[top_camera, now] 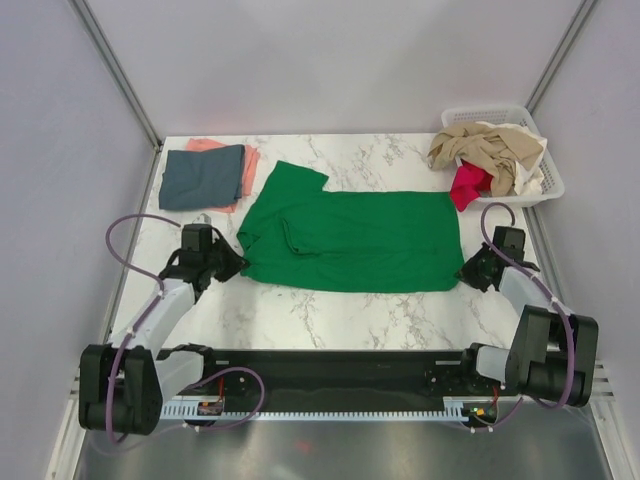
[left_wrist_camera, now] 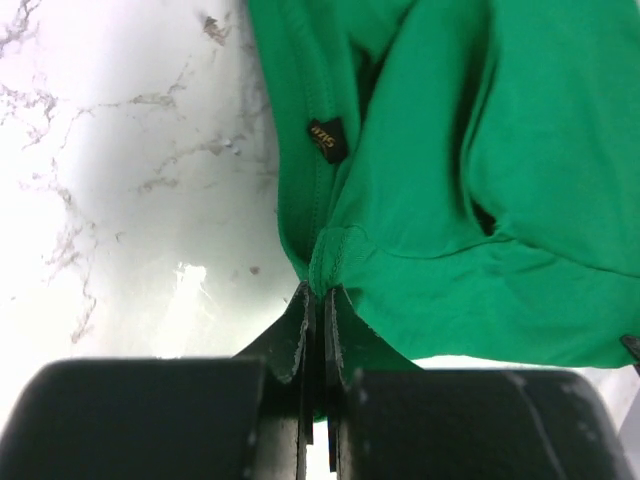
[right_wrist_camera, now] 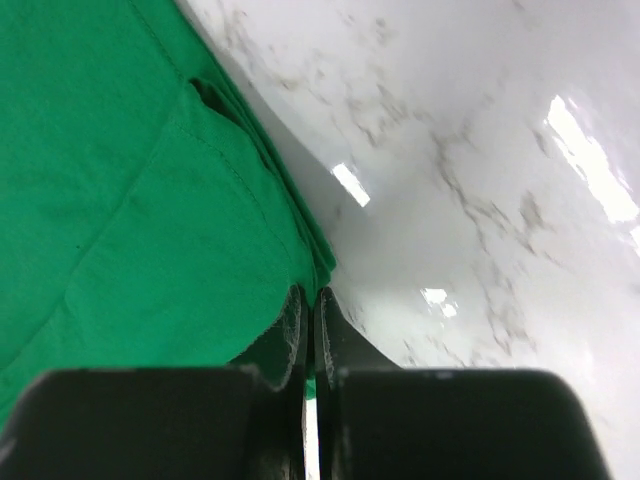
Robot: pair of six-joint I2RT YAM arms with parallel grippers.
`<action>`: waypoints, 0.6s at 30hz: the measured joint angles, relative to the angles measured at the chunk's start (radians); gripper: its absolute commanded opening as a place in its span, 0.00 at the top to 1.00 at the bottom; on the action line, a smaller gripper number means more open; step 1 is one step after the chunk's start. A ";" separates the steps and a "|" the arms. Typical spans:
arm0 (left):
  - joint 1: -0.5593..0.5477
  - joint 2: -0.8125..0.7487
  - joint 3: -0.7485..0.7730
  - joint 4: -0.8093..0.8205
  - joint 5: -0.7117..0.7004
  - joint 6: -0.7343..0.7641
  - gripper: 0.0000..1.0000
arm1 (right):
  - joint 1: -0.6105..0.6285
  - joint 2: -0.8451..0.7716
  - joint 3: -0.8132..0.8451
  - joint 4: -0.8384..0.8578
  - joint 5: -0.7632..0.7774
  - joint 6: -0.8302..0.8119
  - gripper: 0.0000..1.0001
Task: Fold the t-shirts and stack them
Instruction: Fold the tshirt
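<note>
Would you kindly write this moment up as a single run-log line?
left gripper: shut on green t-shirt, near-left corner | right gripper: shut on same shirt, near-right corner | shirt: spread on marble table

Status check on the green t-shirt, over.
Left end effector shut on green t-shirt, near-left edge. Right end effector shut on its near-right corner. Shirt spread on table; folded stack and basket stand clear.

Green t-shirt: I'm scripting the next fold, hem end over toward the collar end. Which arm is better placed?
Right, probably: the right gripper is shut on the near hem corner of the green t-shirt, while the left gripper pinches the collar end.
</note>
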State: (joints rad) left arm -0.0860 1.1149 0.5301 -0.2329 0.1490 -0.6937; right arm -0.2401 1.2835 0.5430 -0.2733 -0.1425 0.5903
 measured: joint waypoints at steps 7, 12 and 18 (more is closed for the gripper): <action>0.002 -0.195 0.009 -0.141 0.017 0.003 0.89 | -0.014 -0.220 -0.019 -0.188 0.060 0.058 1.00; 0.001 -0.312 -0.006 -0.233 0.044 -0.007 0.72 | -0.027 -0.364 -0.040 -0.301 0.087 0.106 0.78; 0.001 -0.443 -0.006 -0.335 0.088 -0.050 0.16 | -0.066 -0.454 -0.060 -0.402 0.100 0.166 0.02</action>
State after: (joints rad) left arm -0.0853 0.6716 0.5243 -0.5678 0.2367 -0.7441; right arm -0.3061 0.8299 0.4828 -0.6754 -0.0429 0.7567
